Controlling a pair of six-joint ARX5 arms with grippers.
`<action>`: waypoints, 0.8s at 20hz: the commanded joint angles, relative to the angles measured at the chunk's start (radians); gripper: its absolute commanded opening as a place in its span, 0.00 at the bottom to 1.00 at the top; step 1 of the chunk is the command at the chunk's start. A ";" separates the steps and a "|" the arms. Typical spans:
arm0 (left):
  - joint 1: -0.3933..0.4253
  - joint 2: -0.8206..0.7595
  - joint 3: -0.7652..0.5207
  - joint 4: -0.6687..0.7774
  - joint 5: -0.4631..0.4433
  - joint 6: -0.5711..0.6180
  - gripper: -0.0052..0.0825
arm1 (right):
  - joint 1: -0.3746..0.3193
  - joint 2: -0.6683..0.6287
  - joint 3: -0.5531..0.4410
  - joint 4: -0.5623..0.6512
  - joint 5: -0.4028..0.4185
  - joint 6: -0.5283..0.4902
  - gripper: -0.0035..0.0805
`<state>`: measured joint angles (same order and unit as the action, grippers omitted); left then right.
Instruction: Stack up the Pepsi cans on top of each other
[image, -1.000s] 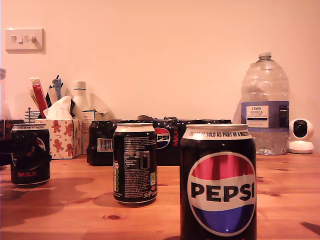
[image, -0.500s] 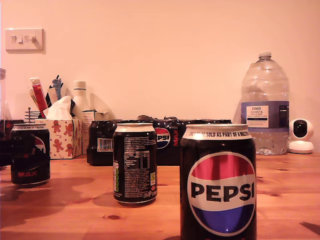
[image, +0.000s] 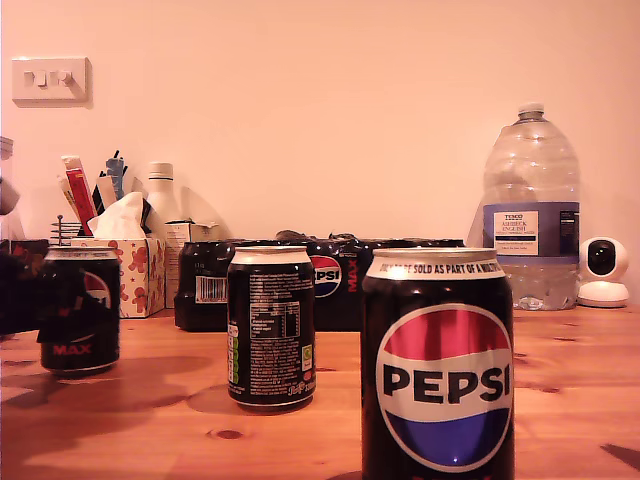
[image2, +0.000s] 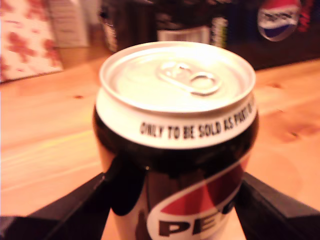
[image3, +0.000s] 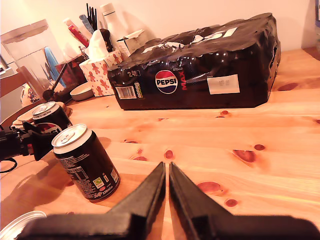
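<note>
Cans stand apart on the pine table (image: 560, 390), unstacked. The first wrist view shows my first gripper (image2: 175, 200) clamped around the far can (image: 80, 310), its black fingers (image2: 75, 205) pressing both sides below the silver lid and pull tab; the exterior view shows that can at its left edge. The second wrist view alone shows my second gripper (image3: 167, 172), its tapered jaws nearly touching and holding nothing, beside the middle can (image: 270, 325). Nearest the exterior camera stands the logo can (image: 437, 362). Behind lies a glossy shrink-wrapped multipack (image3: 200, 65).
</note>
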<state>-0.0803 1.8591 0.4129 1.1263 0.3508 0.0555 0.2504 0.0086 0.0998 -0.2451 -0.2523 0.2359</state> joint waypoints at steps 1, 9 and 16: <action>-0.016 -0.072 0.002 -0.005 0.010 0.006 0.55 | 0.003 -0.005 0.007 0.007 0.002 0.000 0.03; -0.093 -0.351 0.002 -0.190 0.076 0.004 0.55 | 0.003 -0.005 0.007 -0.007 0.027 0.000 0.03; -0.179 -0.618 0.003 -0.391 0.080 -0.003 0.55 | 0.003 -0.005 0.007 -0.007 0.027 0.000 0.03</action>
<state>-0.2523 1.2755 0.4057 0.7139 0.4248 0.0559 0.2504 0.0086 0.0998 -0.2584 -0.2256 0.2359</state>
